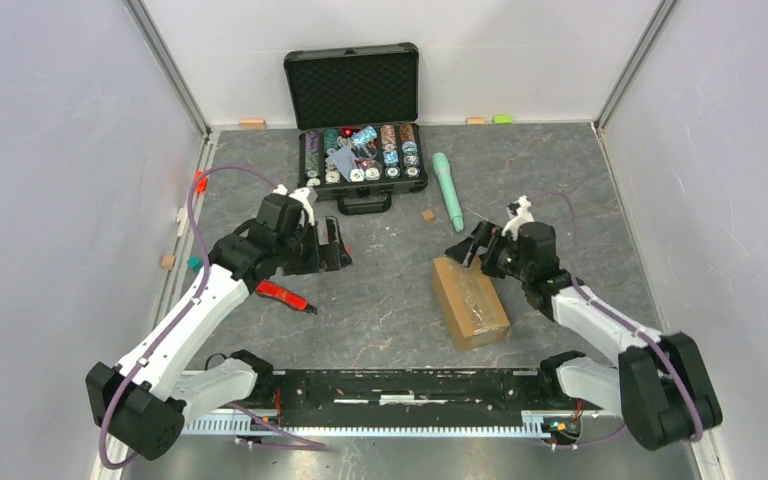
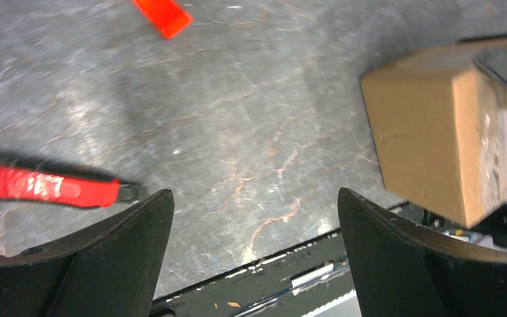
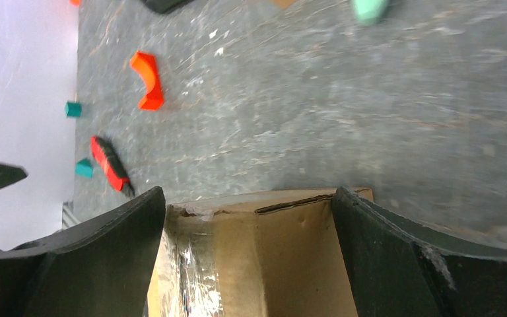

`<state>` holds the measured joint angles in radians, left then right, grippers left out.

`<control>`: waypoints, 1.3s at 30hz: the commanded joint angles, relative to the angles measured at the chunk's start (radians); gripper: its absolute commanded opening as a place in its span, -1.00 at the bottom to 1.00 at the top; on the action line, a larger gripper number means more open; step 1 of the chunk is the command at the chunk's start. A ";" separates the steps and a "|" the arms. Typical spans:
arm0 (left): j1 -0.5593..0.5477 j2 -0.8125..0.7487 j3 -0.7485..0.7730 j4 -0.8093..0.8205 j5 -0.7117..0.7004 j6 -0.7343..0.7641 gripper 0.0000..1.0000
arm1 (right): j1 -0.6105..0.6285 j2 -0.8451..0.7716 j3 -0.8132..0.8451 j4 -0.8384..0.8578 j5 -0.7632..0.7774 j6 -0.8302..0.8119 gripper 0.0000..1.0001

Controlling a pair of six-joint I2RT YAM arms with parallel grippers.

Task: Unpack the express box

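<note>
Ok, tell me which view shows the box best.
The top external view: the whole box lies in sight, taped top included. The left wrist view catches it off to the right, one end and a side, its far part hidden. The right wrist view shows only one taped end, close up.

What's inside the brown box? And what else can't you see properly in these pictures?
- Inside the express box: hidden in every view by its taped cardboard.
- Right wrist view: the bottom edge cuts the box off, and the fingers of the right gripper cover its sides.
- Left wrist view: the red cutter runs off the left edge.
- Right wrist view: the teal stick is blurred and cut by the top edge.
- Top view: the poker chips are too small to read.
</note>
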<state>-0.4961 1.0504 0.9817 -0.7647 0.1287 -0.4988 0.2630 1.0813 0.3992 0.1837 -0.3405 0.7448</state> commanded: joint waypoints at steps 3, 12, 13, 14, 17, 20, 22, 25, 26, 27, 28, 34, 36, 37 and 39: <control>0.145 -0.059 -0.101 -0.010 -0.207 -0.186 1.00 | 0.153 0.159 0.149 0.069 0.042 0.039 0.96; 0.345 -0.070 -0.252 -0.031 -0.426 -0.424 1.00 | 0.170 0.202 0.363 -0.144 0.098 -0.187 0.96; 0.357 -0.059 -0.262 -0.020 -0.442 -0.444 1.00 | 0.170 0.200 0.391 -0.176 0.112 -0.218 0.96; 0.370 -0.048 -0.266 -0.010 -0.456 -0.464 1.00 | 0.170 0.197 0.422 -0.226 0.125 -0.256 0.96; 0.378 0.021 -0.274 -0.001 -0.516 -0.540 0.88 | 0.171 0.175 0.472 -0.295 0.142 -0.324 0.96; 0.379 0.079 -0.294 0.012 -0.534 -0.619 0.69 | 0.175 0.132 0.493 -0.338 0.147 -0.364 0.96; 0.378 0.114 -0.309 0.036 -0.542 -0.654 0.60 | 0.179 0.100 0.495 -0.363 0.153 -0.385 0.96; 0.373 0.171 -0.329 0.072 -0.535 -0.700 0.51 | 0.192 0.063 0.488 -0.390 0.156 -0.409 0.96; 0.366 0.190 -0.331 0.080 -0.529 -0.714 0.48 | 0.200 0.051 0.485 -0.397 0.160 -0.417 0.96; 0.349 0.211 -0.330 0.089 -0.528 -0.730 0.44 | 0.211 0.044 0.483 -0.400 0.166 -0.422 0.96; 0.326 0.232 -0.332 0.105 -0.524 -0.742 0.40 | 0.224 0.039 0.481 -0.404 0.172 -0.427 0.96; 0.167 0.321 -0.272 0.176 -0.519 -0.692 -0.24 | 0.263 0.036 0.482 -0.398 0.140 -0.438 0.96; 0.126 0.325 -0.239 0.179 -0.519 -0.614 -0.55 | 0.264 0.032 0.492 -0.394 0.117 -0.441 0.96; 0.109 0.311 -0.229 0.187 -0.514 -0.570 -0.63 | 0.265 0.033 0.501 -0.393 0.105 -0.443 0.96; 0.086 0.261 -0.227 0.239 -0.475 -0.457 -0.73 | 0.264 0.040 0.520 -0.387 0.075 -0.444 0.96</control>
<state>-0.3653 1.3720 0.7036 -0.6258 -0.3622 -1.1332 0.5240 1.1336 0.8547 -0.2283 -0.2100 0.3252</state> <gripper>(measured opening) 0.375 0.982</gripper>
